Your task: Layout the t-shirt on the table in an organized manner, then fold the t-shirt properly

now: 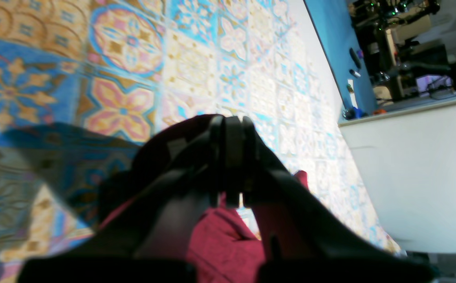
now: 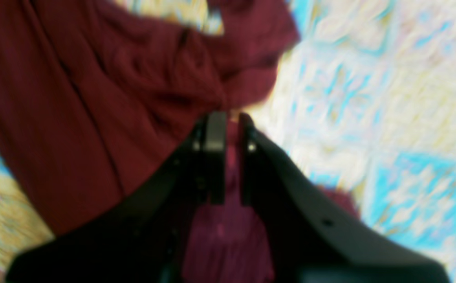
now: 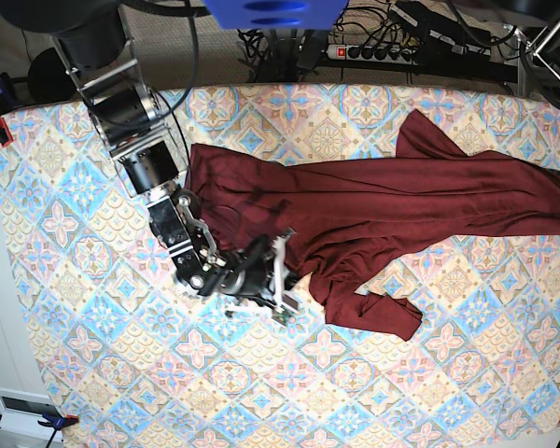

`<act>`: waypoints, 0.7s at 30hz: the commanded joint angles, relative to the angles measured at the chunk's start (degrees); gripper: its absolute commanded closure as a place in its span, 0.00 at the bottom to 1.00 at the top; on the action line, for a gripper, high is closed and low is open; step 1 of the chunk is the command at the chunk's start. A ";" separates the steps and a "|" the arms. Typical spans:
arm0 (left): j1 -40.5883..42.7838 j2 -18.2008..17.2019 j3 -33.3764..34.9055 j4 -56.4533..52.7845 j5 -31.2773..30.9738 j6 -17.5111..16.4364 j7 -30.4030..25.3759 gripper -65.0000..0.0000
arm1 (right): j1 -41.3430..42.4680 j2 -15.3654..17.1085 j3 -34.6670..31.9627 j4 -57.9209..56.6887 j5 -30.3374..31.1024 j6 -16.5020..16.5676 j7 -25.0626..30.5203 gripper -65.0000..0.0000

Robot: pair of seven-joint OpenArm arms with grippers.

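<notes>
Maroon long-sleeved knit t-shirt [image 3: 373,210]: sprawled across upper-right tiled-cloth table [image 3: 93,373]; right tool [image 2: 228,118] slightly parted around hem, left tool [image 1: 231,122] shut on cloth, likely for spreading.

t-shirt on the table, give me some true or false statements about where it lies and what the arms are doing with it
1. The t-shirt is folded into a neat square. False: it lies stretched and rumpled across the table.
2. The right end effector is at the shirt's edge, with maroon fabric between its fingers. True.
3. The left end effector is spread wide open. False: its fingers are pressed together, with maroon fabric around them.
4. The shirt has a printed logo. False: it is plain maroon.
5. In the base view the shirt runs toward the right edge of the picture. True.
</notes>
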 commanded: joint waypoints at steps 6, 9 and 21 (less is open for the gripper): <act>-0.48 -0.71 -0.40 0.96 -0.82 -0.59 -0.77 1.00 | 2.74 0.22 0.73 -7.41 -2.52 -0.31 6.34 0.77; -0.48 -0.54 -0.40 0.96 -0.82 -0.59 -0.77 1.00 | 4.06 0.22 0.73 -8.91 -2.34 -0.31 8.18 0.68; -0.39 0.70 -0.40 0.87 -0.73 -0.59 -0.69 1.00 | 4.32 0.22 0.55 -8.82 -2.26 -0.22 8.45 0.53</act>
